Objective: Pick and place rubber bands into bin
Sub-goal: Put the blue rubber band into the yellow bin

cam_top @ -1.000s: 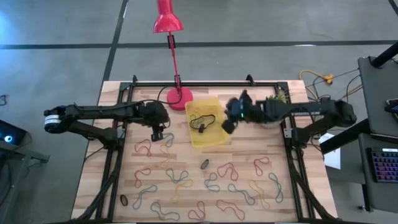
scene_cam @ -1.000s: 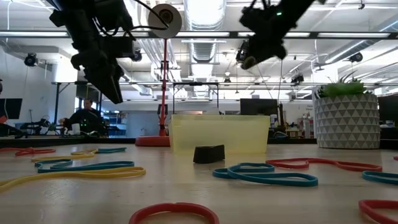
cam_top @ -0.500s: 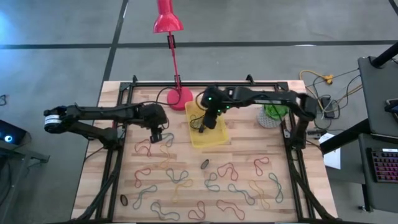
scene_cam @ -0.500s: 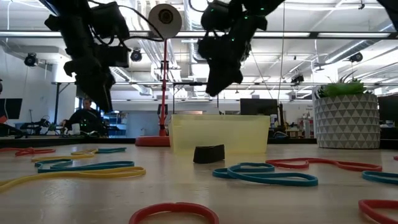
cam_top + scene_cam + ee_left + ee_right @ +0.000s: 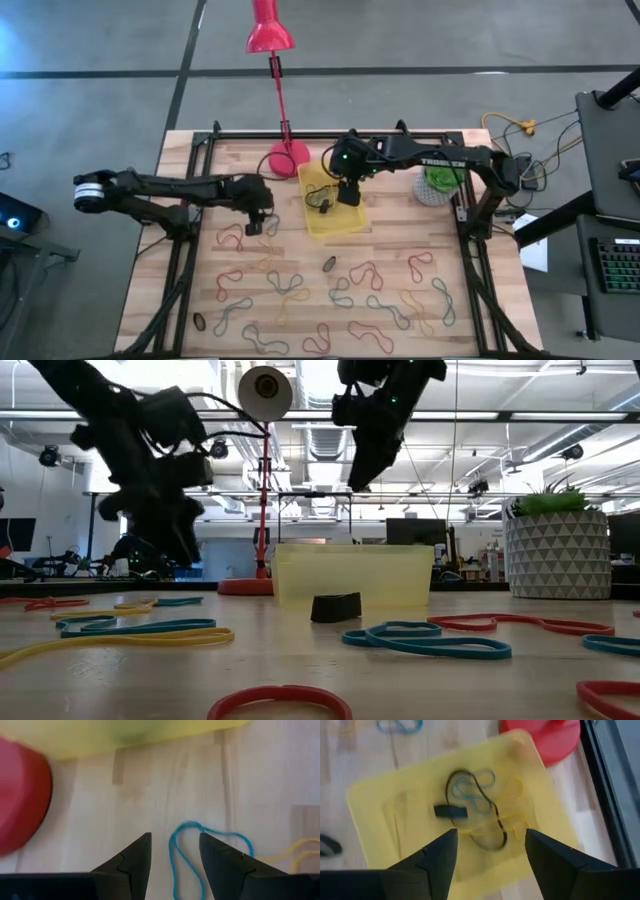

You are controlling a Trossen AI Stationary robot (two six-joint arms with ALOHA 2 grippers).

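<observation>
The left gripper (image 5: 172, 857) is held spread and empty just above a blue rubber band (image 5: 186, 851) on the tabletop (image 5: 400, 240), left of the yellow bin (image 5: 345, 222). For a clean pick, both fingers are best lowered astride one strand before being closed. The right gripper (image 5: 490, 847) is poised over the bin, splayed and empty; several rubber bands (image 5: 477, 805) are seen inside. Many more bands (image 5: 300, 295) lie scattered on the near side.

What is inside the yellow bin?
The yellow bin holds a tangle of rubber bands: blue, black and yellow loops, plus a small black piece. The translucent bottom shows nothing else; where the loops overlap, an exact count is hidden.
</observation>
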